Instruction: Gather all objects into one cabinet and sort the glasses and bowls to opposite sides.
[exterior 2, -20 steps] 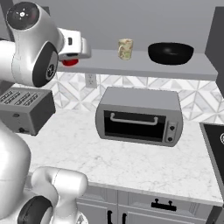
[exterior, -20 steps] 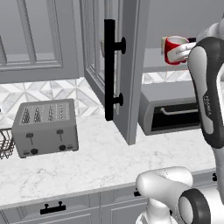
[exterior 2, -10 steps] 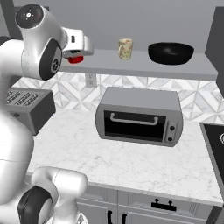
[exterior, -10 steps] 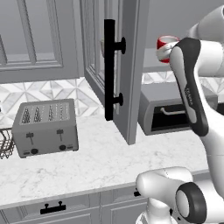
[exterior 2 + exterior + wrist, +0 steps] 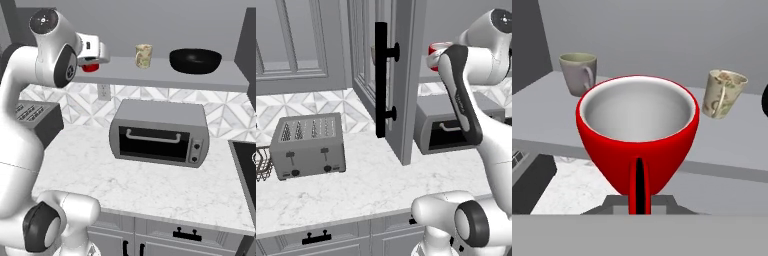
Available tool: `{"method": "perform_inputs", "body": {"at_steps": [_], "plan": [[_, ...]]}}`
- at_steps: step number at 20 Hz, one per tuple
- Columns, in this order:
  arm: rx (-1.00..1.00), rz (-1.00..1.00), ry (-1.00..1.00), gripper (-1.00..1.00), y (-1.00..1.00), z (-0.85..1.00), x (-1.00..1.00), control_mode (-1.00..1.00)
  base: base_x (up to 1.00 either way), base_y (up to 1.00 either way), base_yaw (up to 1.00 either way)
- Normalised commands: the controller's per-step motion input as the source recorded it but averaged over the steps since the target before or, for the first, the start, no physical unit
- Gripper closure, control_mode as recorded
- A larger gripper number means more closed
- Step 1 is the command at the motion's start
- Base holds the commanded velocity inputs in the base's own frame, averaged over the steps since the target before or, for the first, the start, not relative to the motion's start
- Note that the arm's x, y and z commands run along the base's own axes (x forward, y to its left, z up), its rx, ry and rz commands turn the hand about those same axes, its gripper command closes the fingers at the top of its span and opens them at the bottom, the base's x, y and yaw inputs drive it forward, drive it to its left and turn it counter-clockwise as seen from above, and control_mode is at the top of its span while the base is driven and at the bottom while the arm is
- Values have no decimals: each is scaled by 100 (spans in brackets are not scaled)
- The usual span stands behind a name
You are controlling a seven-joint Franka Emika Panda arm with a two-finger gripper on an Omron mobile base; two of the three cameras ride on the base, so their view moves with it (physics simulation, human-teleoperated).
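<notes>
red mug (image 5: 638, 135) carried leftward, empty, pincer-held

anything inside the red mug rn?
Hand view: the red mug shows a bare white inside, nothing in it. The very bottom is hidden by the near rim.

The arm hides most of the red mug (image 5: 435, 49), and the black bowl (image 5: 765, 100) is cut off in the hand view.

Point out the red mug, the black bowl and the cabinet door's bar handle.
red mug (image 5: 637, 150): hand view, on its red outer wall below the rim.
black bowl (image 5: 195, 61): right base view, on its dark side wall.
bar handle (image 5: 381, 80): left base view, mid-length of the vertical bar.
</notes>
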Motion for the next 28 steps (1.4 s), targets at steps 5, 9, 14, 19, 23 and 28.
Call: {"method": "perform_inputs", "body": {"at_steps": [5, 9, 14, 19, 23, 28], "plan": [[0, 0, 0, 100, 0, -14, 29, -100, 0, 0, 0], [0, 0, 0, 100, 0, 0, 28, -100, 0, 0, 0], [0, 0, 0, 100, 3, 0, 23, -100, 0, 0, 0], [0, -1, 0, 100, 3, -23, 26, -100, 0, 0, 0], [-1, -2, 0, 100, 3, -22, 26, -100, 0, 0, 0], [0, 0, 0, 100, 7, -1, 24, -100, 0, 0, 0]]}}
